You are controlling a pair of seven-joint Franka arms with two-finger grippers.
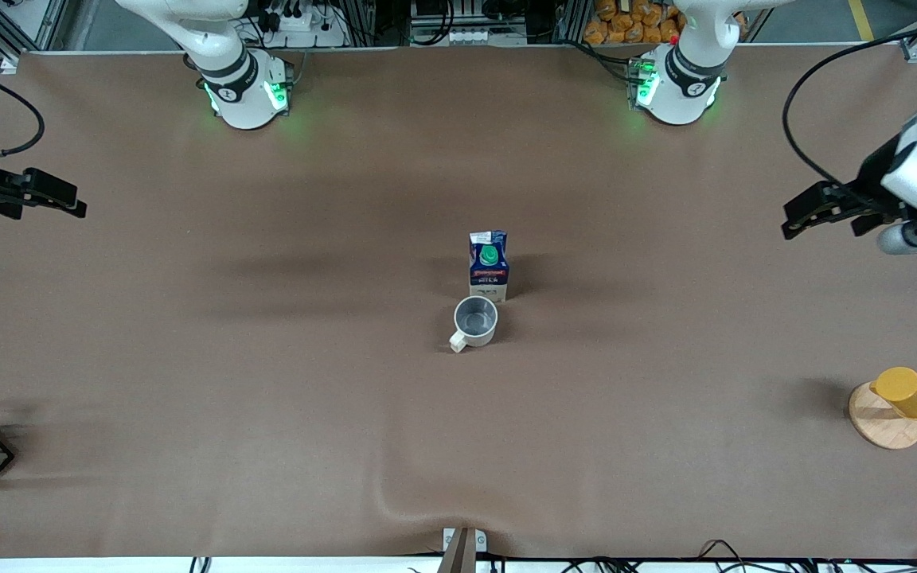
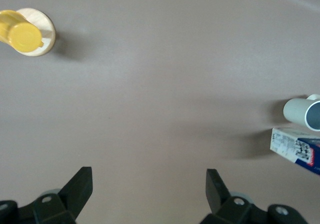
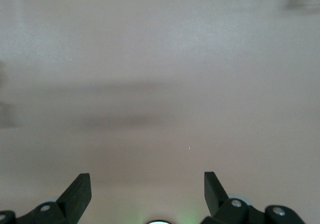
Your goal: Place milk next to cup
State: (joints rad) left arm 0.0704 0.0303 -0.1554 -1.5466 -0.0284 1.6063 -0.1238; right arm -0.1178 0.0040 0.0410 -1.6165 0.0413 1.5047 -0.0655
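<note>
Front view: the milk (image 1: pixel 489 266) is standing mid-frame, just above the cup (image 1: pixel 475 321), almost touching. Both arms are at the frame edges.

Left wrist view: the left gripper (image 2: pixel 149 188) is spread wide, empty.

Right wrist view: the right gripper (image 3: pixel 147 190) is likewise gaping, empty.

Any careless reach back risks toppling the carton.

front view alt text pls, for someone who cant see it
A milk carton stands upright mid-table, just past a cream mug that sits nearer the camera. The left gripper and right gripper are at opposite table ends, jaws open and empty.
</note>
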